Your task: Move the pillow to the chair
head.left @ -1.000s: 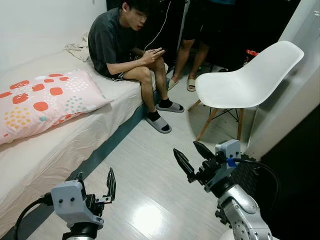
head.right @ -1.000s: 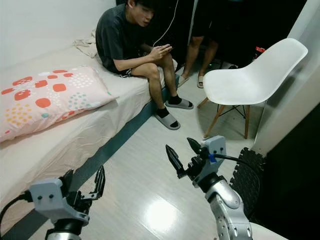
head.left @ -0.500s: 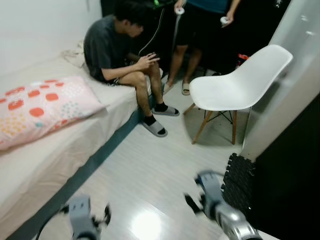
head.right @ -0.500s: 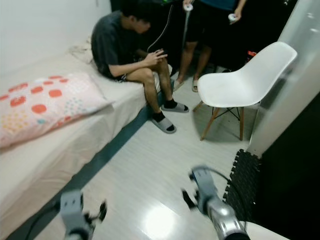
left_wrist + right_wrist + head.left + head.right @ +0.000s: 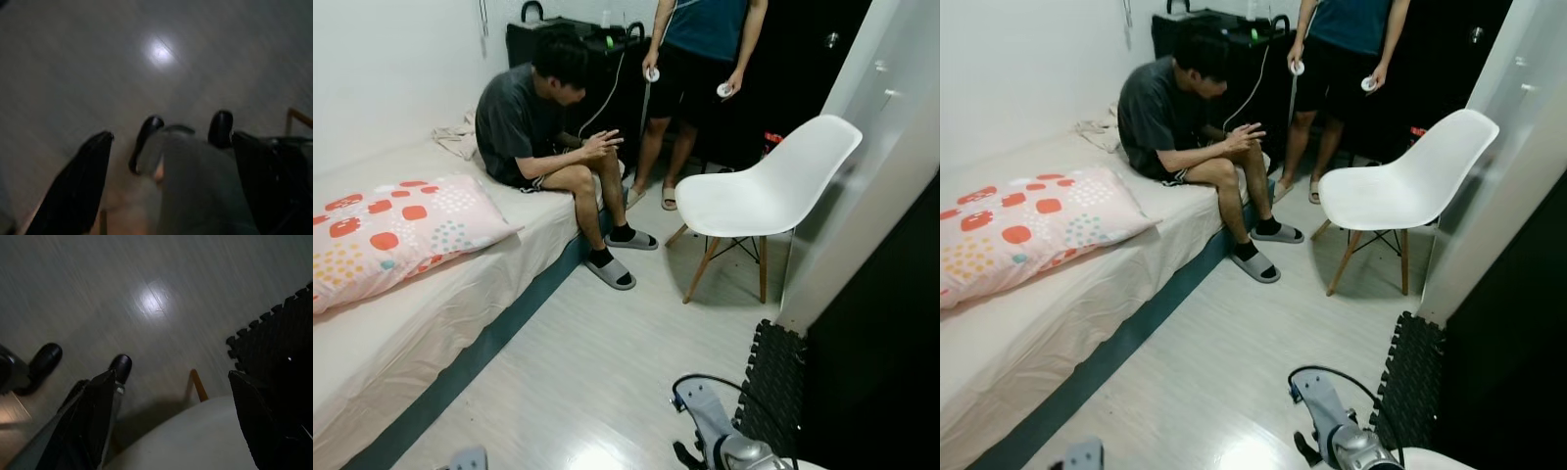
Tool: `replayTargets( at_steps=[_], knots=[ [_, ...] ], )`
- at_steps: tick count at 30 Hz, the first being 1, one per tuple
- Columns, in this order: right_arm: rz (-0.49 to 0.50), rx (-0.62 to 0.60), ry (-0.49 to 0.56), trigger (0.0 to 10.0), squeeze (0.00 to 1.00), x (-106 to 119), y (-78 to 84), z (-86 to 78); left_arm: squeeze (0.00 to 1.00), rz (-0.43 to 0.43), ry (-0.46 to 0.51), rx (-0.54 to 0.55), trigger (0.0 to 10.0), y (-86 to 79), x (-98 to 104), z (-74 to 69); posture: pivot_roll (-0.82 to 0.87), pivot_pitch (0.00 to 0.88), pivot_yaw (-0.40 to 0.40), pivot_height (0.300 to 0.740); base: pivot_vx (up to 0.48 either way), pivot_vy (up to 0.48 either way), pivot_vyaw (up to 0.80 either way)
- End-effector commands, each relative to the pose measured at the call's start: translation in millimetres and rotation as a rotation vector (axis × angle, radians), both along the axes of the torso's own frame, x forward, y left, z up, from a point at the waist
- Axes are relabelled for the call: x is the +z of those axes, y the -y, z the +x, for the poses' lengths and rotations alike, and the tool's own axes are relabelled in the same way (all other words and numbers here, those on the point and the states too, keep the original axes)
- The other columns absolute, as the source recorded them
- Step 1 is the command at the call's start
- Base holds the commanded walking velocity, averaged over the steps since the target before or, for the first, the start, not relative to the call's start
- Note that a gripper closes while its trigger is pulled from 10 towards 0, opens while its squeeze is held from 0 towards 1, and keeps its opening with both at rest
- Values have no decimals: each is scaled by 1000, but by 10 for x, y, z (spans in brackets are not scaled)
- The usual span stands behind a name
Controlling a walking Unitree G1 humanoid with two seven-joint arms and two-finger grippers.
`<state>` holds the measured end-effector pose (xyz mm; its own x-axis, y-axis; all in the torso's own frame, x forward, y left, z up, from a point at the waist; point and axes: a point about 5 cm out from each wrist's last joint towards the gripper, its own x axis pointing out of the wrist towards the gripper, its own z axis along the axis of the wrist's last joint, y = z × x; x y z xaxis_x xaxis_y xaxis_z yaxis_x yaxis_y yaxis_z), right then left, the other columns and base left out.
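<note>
A pink pillow (image 5: 396,230) with red and dotted patches lies on the bed (image 5: 382,333) at my left. A white shell chair (image 5: 754,191) on wooden legs stands across the floor at the right, its seat bare. Both arms hang low: the right wrist (image 5: 717,443) shows at the bottom edge, and a corner of the left wrist (image 5: 465,458) beside it. In the wrist views my left gripper (image 5: 171,137) and right gripper (image 5: 172,376) point down at the floor, each open with nothing between the fingers.
One person (image 5: 538,122) sits on the bed's edge with feet on the floor between bed and chair. Another person (image 5: 695,59) stands behind, holding controllers. A black foam mat (image 5: 773,377) lies at the right by a white door (image 5: 862,166). Pale floor (image 5: 597,362) lies ahead.
Both arms have dropped from in front of me to hang at the bottom edge. The camera has risen, so more of the room's far end shows. Pillow and chair stay put.
</note>
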<state>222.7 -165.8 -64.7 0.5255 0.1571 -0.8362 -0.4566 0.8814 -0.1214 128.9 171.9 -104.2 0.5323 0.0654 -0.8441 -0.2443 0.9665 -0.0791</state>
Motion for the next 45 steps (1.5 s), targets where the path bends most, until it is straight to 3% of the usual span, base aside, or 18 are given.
replayTargets(
  at_steps=[1,5,7,11,16,22,28,31,37,39,45],
  knots=[
    [-22,30,-6,10000,0,5,18,9,0,-39,6,-80,10000,180,-6,18,-4,0,-135,740,0,0,0],
    [-24,13,-9,10000,0,0,38,1,0,-55,4,-86,10000,225,-11,14,-6,0,-153,740,0,0,0],
    [-42,10,-13,10000,0,-2,101,-10,0,-84,-13,-41,10000,249,-25,-12,0,0,-206,740,0,0,0],
    [-51,57,-11,10000,0,18,141,7,0,-100,11,21,10000,253,-3,57,7,0,-231,740,0,0,0],
    [-62,97,-2,10000,0,40,124,43,0,-108,38,2,10000,296,26,137,6,0,-230,740,0,0,0],
    [-66,134,10,10000,0,37,41,51,0,-102,31,-5,10000,283,21,125,-4,0,-199,740,0,0,0],
    [-19,59,9,10000,0,20,36,25,0,-81,7,-26,10000,203,-7,42,-14,0,-170,740,0,0,0],
    [37,-95,16,10000,0,-4,31,-3,0,-61,-15,-115,10000,140,-20,-4,-59,0,-31,740,162,0,0],
    [70,-160,19,10000,0,-20,7,-24,0,-38,-24,-199,10000,103,-16,3,-74,0,21,740,245,0,0],
    [81,-210,14,10000,0,-37,26,-52,0,-19,-16,-253,10000,87,8,78,-79,0,34,740,240,0,0],
    [62,-172,22,10000,0,-27,18,-35,0,-10,15,-268,10000,136,65,254,-100,0,49,740,242,0,0]
  ],
)
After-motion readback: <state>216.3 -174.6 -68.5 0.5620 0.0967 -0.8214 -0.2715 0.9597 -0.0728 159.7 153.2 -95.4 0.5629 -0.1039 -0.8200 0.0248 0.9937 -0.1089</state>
